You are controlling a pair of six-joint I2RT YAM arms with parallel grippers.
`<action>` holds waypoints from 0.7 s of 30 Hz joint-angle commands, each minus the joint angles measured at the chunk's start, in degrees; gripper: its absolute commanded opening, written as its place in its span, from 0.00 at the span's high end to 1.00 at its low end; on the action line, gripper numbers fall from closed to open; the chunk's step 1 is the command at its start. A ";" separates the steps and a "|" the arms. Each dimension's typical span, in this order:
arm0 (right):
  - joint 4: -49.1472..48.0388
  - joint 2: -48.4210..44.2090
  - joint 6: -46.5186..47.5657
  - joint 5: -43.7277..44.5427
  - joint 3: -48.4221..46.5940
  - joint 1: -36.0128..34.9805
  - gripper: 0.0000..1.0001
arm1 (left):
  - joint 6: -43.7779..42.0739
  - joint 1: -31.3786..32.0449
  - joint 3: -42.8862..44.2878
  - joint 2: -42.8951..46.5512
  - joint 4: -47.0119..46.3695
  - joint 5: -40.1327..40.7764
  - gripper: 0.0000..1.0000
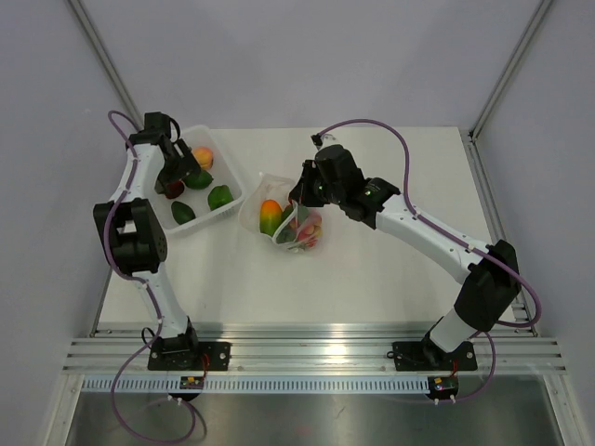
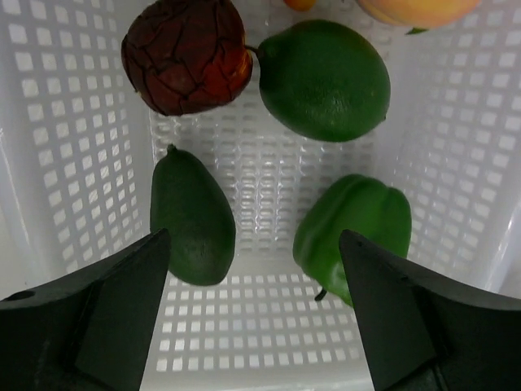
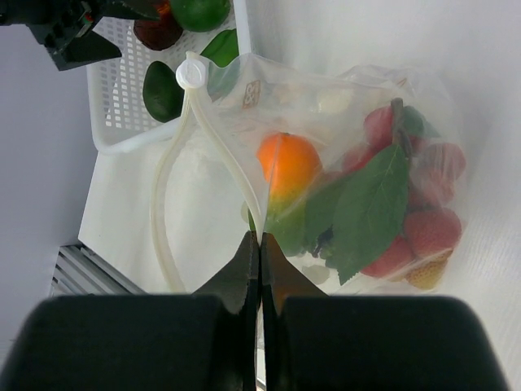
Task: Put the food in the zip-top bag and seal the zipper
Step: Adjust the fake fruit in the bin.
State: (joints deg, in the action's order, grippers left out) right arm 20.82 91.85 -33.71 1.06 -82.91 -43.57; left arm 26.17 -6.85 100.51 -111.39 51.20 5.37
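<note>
Now the left gripper [image 2: 254, 244] hangs inside the white tray [image 2: 65, 147] at the far left of the table [image 1: 372, 279]; its jaws stand spread wide with nothing between them. Below it, on the tray floor, an avocado [image 2: 191, 216] lies by the left finger and a green pepper [image 2: 358, 228] by the right one, with bare floor between the two. Farther in sit a dark red fruit [image 2: 186, 53] and a lime [image 2: 326, 77], touching each other; a peach [image 2: 415, 8] shows only at the top edge of the left wrist view.

Just right of the tray, near the middle of the table, lies the bag [image 3: 326, 106]; the right gripper [image 3: 259, 244] is pressed together on its mouth edge, pinching the zipper [image 3: 216, 140] between the fingertips. The strip runs up from the pinch to a white round tab at the corner nearest the tray; a second strip bows away to the left, so the mouth gapes. Inside the bag are an orange fruit [image 3: 289, 163], a broad green leaf [image 3: 370, 212] and several red strawberries [image 3: 427, 232], heaped toward the closed end; the orange fruit lies nearest the mouth.
</note>
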 commanded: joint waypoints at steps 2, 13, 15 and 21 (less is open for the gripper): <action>-1.57 -0.98 1.19 1.05 -1.99 -0.46 1.00 | 3.35 -0.79 5.75 -3.47 -3.12 -1.13 0.11; -1.04 2.54 0.58 -0.88 -4.27 -0.46 1.00 | 25.48 -1.85 -8.03 -1.81 -19.89 -3.34 0.01; -0.78 2.45 0.58 -2.28 -4.27 -0.46 1.00 | 28.56 -1.85 -10.84 -1.72 -23.93 -4.40 0.01; 0.63 1.93 1.80 -2.64 -4.36 -0.46 1.00 | 31.48 -1.76 -10.24 -4.44 -25.43 -1.67 0.05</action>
State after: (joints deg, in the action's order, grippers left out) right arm 21.19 94.61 -33.21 -0.73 -84.75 -43.57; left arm 53.32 -8.36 89.38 -116.01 32.38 2.33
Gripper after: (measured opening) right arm 0.011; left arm 0.962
